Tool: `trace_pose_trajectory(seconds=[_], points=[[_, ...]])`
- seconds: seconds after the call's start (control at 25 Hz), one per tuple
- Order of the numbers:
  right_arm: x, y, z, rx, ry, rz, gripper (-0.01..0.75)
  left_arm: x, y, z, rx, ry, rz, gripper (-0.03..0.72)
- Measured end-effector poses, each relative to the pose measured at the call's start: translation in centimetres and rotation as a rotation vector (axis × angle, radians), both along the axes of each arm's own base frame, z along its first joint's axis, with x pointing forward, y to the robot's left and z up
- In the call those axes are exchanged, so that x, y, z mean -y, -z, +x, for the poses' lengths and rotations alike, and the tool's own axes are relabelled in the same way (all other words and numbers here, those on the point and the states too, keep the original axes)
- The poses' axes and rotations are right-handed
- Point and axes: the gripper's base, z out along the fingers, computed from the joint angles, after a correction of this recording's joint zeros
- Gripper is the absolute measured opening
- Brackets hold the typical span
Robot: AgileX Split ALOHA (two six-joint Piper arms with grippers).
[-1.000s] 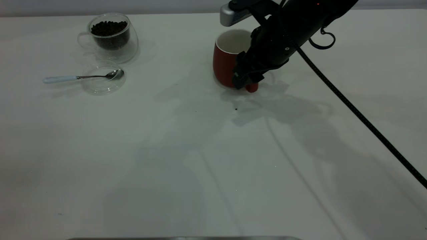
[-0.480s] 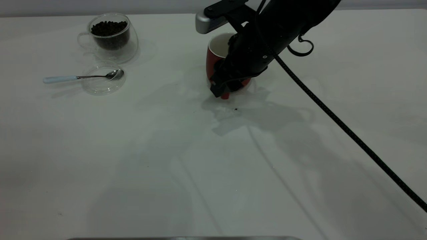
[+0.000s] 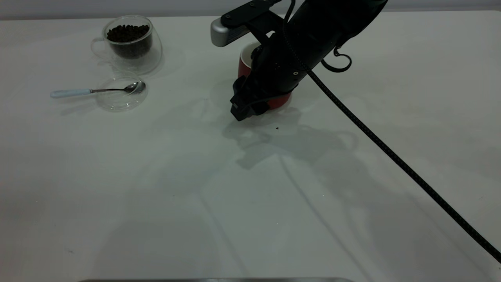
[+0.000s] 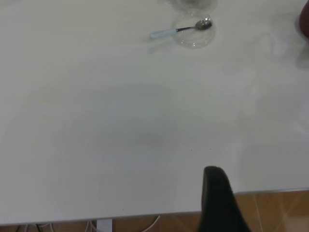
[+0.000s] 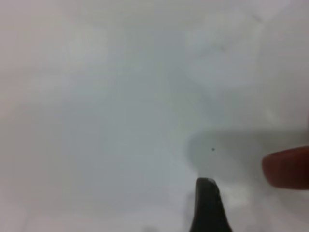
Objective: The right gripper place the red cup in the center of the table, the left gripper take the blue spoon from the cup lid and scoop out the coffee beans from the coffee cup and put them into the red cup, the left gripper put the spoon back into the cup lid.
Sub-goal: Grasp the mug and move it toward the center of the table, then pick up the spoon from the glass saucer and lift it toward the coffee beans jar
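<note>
Mug handling falls to the right gripper [image 3: 250, 107], jaws open beside the red cup [image 3: 243, 67]; the blue spoon [image 3: 94, 91] waits on the cup lid [image 3: 117, 102].

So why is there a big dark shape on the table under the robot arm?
In the exterior view that is the arm's shadow on the table, spreading toward the camera from the right tool by the red cup; the right wrist view is blurry.
</note>
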Motion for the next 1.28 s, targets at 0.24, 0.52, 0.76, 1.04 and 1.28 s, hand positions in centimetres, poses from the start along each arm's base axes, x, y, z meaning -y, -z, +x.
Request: trace_pose_trajectory(seconds=[0.24, 0.52, 0.76, 1.04, 1.28], points=[[0.6, 0.0, 0.4, -0.002, -0.002, 0.003, 0.55, 0.0, 0.0, 0.0, 0.0, 0.0, 0.0, 0.501], [6.0, 0.2, 2.8, -0.121, 0.085, 0.054, 0.55, 0.0, 0.0, 0.0, 0.0, 0.0, 0.0, 0.501], [10.2, -2.6, 2.9, -0.293, 0.027, 0.057, 0.55, 0.0, 0.0, 0.0, 0.0, 0.0, 0.0, 0.501], [12.9, -18.2, -1.1, -0.358, 0.104, -0.091, 0.55, 0.0, 0.0, 0.0, 0.0, -0.002, -0.002, 0.501], [15.6, -25.1, -10.0, -0.3, 0.247, -0.196, 0.55, 0.0, 0.0, 0.0, 0.0, -0.002, -0.002, 0.501]])
